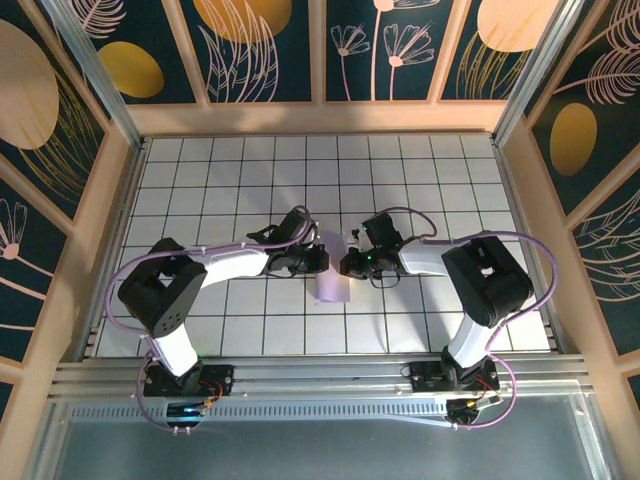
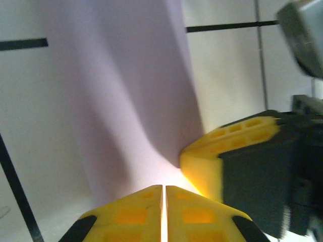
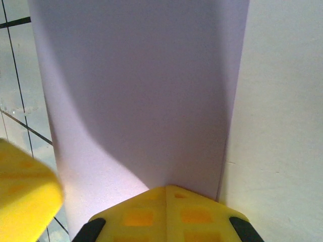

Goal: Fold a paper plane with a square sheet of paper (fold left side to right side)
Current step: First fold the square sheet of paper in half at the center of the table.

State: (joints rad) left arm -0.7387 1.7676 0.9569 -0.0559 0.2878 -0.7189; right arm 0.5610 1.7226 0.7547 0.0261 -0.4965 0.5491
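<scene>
From above, the left hand (image 1: pixel 318 262) and right hand (image 1: pixel 347 265) face each other over the counter (image 1: pixel 250 320), the square sheet of paper (image 1: pixel 331 283) between them — in the wrist views the right hand's fingers are pinched together midway along the sheet and the left hand's are still closing above it, the paper stretching ahead.

White table (image 1: pixel 250 170) of square tiles, ruled with dark grid lines (image 2: pixel 227 26) and hemmed by a pale wooden rim (image 1: pixel 320 117) on 3 sides, with a metal rail (image 1: pixel 320 378) along the near edge. Carries 1 loose thing near the middle: a lavender sheet of paper (image 1: pixel 331 280) – a narrow strip running far to near across the tiles, plain, unmarked, with bare tiles on either side.
</scene>
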